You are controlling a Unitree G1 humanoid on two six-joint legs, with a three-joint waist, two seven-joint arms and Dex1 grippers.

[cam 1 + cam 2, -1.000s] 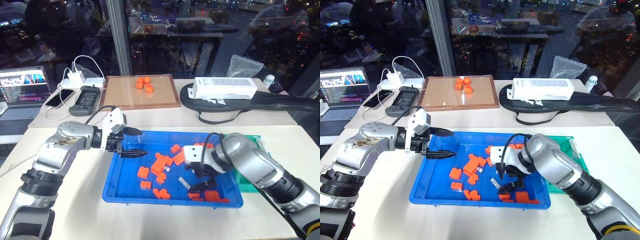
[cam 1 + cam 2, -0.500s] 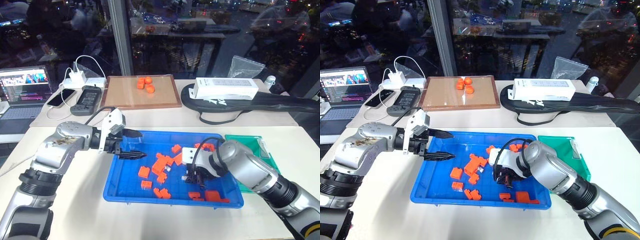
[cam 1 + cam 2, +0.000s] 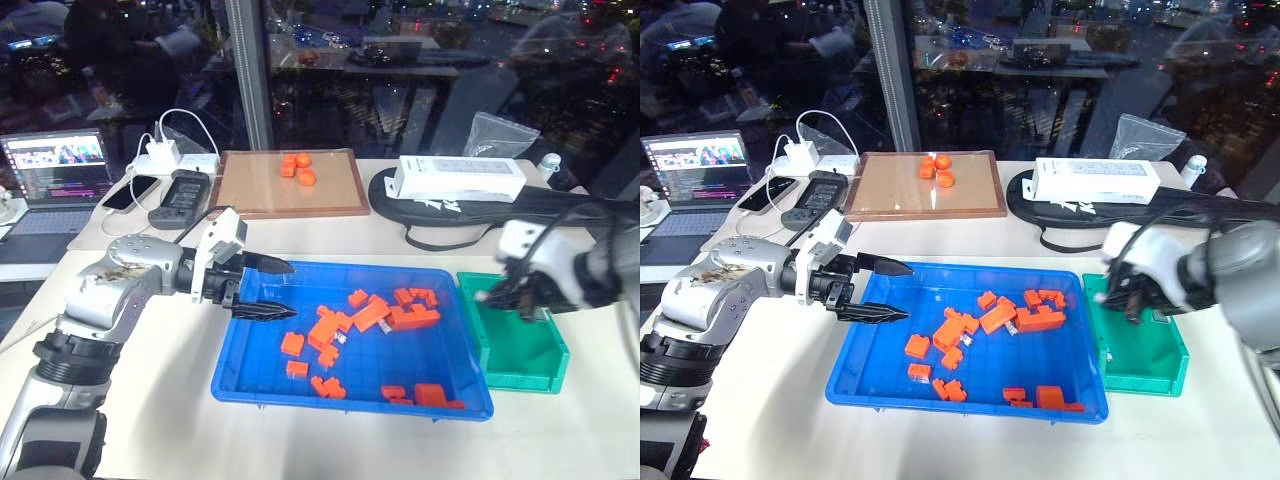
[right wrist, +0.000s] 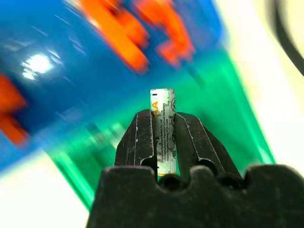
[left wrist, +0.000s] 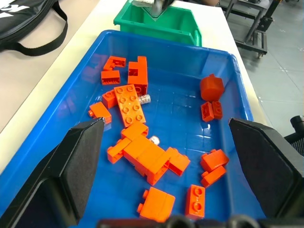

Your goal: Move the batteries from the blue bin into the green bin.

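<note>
The blue bin (image 3: pixel 258 352) lies in the middle of the white table with orange bricks (image 3: pixel 335 325) scattered in it. Two batteries (image 5: pixel 145 99) poke out from under bricks there, the other (image 5: pixel 154 139) nearer the middle. The green bin (image 3: pixel 520 345) stands against the blue bin's right end. My right gripper (image 4: pixel 163 116) is shut on one battery (image 4: pixel 163 99), which stands up between the fingers. It hangs over the green bin's left wall (image 3: pixel 500 295). My left gripper (image 3: pixel 280 290) hovers open over the blue bin's left end, holding nothing.
Behind the bins lie a wooden-framed board (image 3: pixel 290 195) with orange pieces, a white box (image 3: pixel 460 178) on a black bag (image 3: pixel 560 205), and at the far left a laptop (image 3: pixel 55 170), a phone and chargers. A glass wall backs the table.
My right gripper shut on a battery in the blue bin, lifted it and swung right to above the green bin. The left gripper has stayed open in place.
</note>
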